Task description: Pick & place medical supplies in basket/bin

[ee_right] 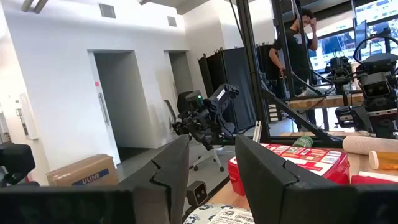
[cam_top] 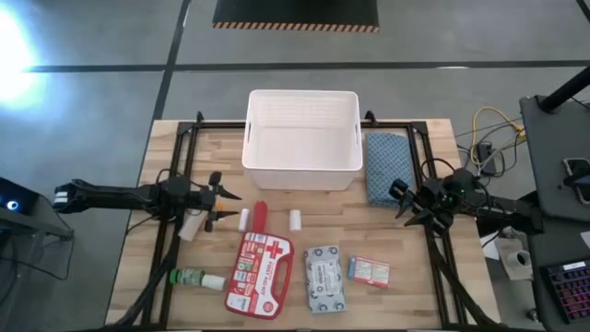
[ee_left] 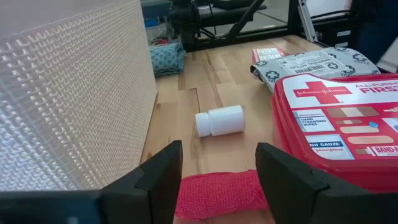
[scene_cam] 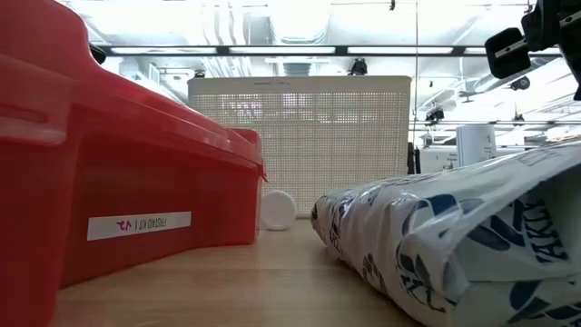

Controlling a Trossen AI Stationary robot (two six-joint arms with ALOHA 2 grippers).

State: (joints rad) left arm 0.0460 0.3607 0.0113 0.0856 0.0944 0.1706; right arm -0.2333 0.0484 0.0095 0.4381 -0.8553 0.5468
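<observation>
The white tub (cam_top: 302, 138) stands at the table's far middle. Near the front lie the red first-aid case (cam_top: 260, 272), the grey-white wipes pack (cam_top: 324, 279), the small red-white box (cam_top: 369, 270) and the green bottle (cam_top: 198, 278). A white bottle, a small white item and a red roll (cam_top: 261, 214) lie between the case and the tub. My left gripper (cam_top: 229, 205) is open, just left of the red roll (ee_left: 217, 193), which shows between its fingers (ee_left: 163, 171) without touching them. My right gripper (cam_top: 404, 203) is open and empty, raised at the right (scene_cam: 522, 41).
A blue folded cloth (cam_top: 387, 166) lies right of the tub. A pale piece (cam_top: 191, 226) lies under the left arm. A black frame (cam_top: 175, 166) runs round the table. Cables and gear lie beyond the right edge (cam_top: 489, 138). A person stands far off in the room (ee_right: 305, 37).
</observation>
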